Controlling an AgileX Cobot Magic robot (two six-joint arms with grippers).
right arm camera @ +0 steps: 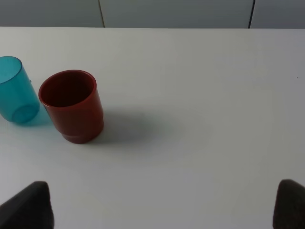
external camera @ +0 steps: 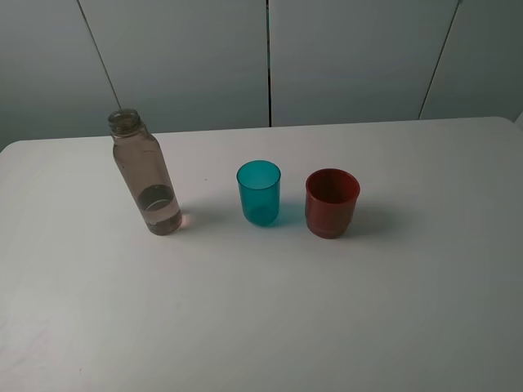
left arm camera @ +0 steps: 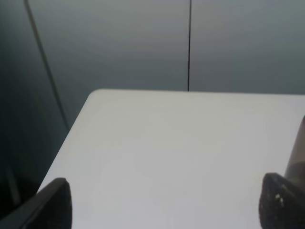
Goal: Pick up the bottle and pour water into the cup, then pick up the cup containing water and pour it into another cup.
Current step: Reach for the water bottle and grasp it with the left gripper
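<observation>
White matte worktop (external camera: 343, 327). Three items stand upright on it in a row roughly parallel to the far edge: bottle (external camera: 147, 175) toward the left edge, teal cup (external camera: 259, 193) near the middle, red-brown cup (external camera: 332, 203) just beside it on the right-edge side, not touching.

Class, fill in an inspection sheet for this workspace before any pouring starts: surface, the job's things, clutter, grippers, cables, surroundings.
Surface: white table, no spills seen.
Job's things: bottle upright on the left, capless, with a little liquid at the bottom; teal cup upright in the middle; red-brown cup upright to its right, not touching it; both cups look empty.
Clutter: nothing seen.
Grippers: left gripper and right gripper, jaws wide apart, holding nothing.
Cables: nothing seen.
Surroundings: grey wall panels with dark seams behind the table.
</observation>
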